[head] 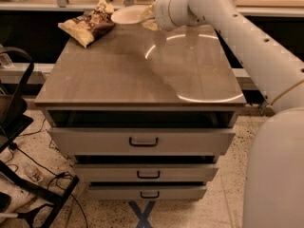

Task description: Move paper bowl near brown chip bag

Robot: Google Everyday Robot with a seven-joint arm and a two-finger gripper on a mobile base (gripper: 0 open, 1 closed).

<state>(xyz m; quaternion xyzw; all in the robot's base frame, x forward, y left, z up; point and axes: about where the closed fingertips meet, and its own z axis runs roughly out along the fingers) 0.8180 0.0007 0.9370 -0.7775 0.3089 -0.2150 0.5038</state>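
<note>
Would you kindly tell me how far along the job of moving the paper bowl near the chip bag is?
Nearly done: the round off-white paper bowl is close beside the wrinkly brown chip bag at the far edge of the cabinet top. The robot's hand is at the bowl's right rim. Left, probably: lowering the bowl, letting go, drawing the hand away.
</note>
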